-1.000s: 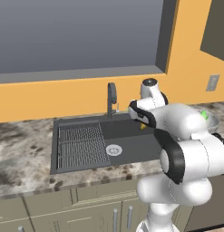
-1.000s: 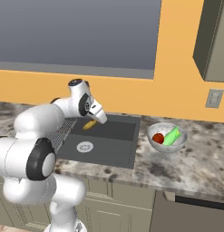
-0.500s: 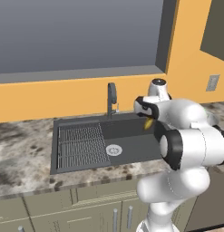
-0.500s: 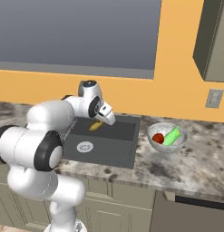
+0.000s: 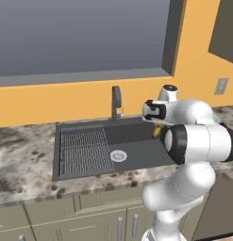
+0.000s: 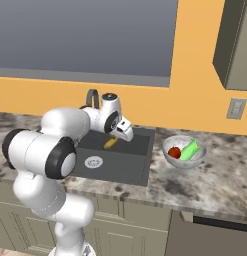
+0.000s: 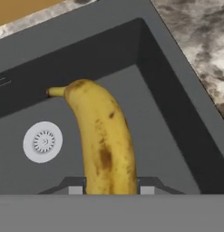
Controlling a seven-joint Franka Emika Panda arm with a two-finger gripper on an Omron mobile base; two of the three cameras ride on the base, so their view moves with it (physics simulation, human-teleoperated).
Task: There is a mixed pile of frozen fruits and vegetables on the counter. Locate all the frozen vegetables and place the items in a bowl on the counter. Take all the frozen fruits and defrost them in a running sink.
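banana's over the sink now, not dropped yet

the gripper (image 7: 110, 189) is clamped on the banana (image 7: 102, 136), fingertips pinching its near end, and in the hand view it hangs above the dark sink (image 7: 177, 122) floor with the round silver drain (image 7: 42, 141) at about 9 o'clock of it. compared with a second ago the arm has swung right along the basin, so the banana (image 6: 110, 143) now sits toward the bowl-side end of the sink (image 6: 140, 172). the faucet (image 5: 116, 100) doesn't look like it's running. the glass bowl (image 6: 184, 151) at 3 o'clock already has the tomato (image 6: 174, 152) and the green cucumber-ish piece (image 6: 190, 149). so i'd say veggies done, fruit half underway.
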